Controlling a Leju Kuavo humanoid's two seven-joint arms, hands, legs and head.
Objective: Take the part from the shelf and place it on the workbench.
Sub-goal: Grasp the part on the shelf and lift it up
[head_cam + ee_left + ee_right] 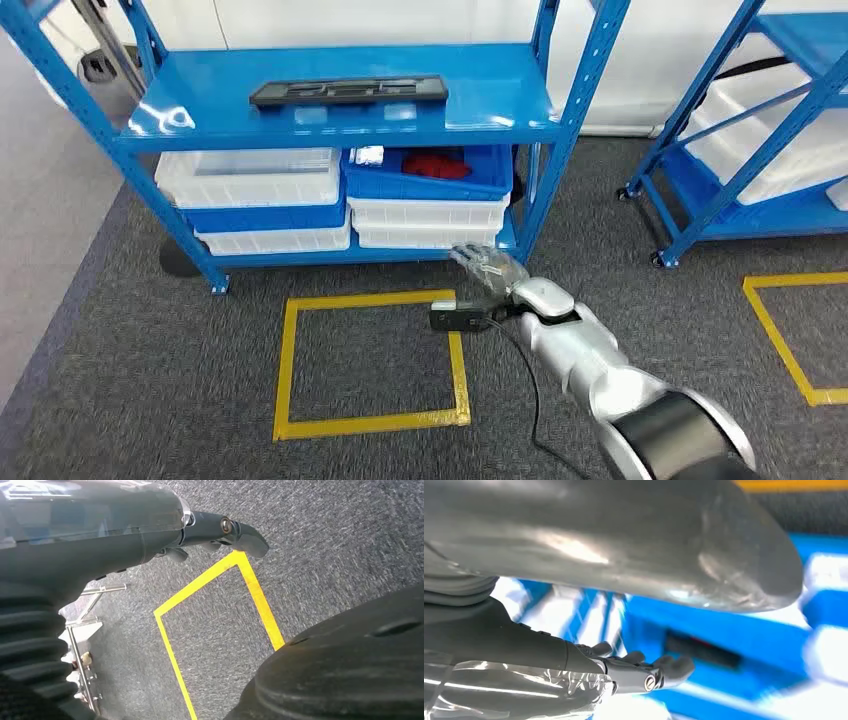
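Nearest to the camera, the right arm (pixel 600 370) comes in from below and reaches forward toward the blue shelf (pixel 340 110). Its right hand (pixel 490 270) is held just in front of the lower level of the shelf, with the fingers (pixel 664 667) stretched out and apart, and nothing is between them. A small black box (pixel 455 315) with a cable sits at the wrist, over the far right corner of the yellow tape square (pixel 370 365) on the grey carpet (pixel 150 380).

The left hand (pixel 150 535) hangs over the carpet beside a yellow tape line (pixel 215 605). Its dark fingers (pixel 240 532) are long and not curled, and I see nothing in them, so it looks empty, though much of the hand is hidden by its own cover.

Behind the tape square stands the shelf. On its lower level there are white bins (pixel 255 185) on the left, with a blue bin between them. On the right a blue bin (pixel 430 175) with something red inside rests on two white bins (pixel 425 225).

Farther back, on the upper level of the shelf, lies the part (pixel 348 92), a long flat black piece. It is well apart from the right hand and nothing touches it.

To the right of the shelf, a second blue shelf (pixel 760 150) holds more white bins.
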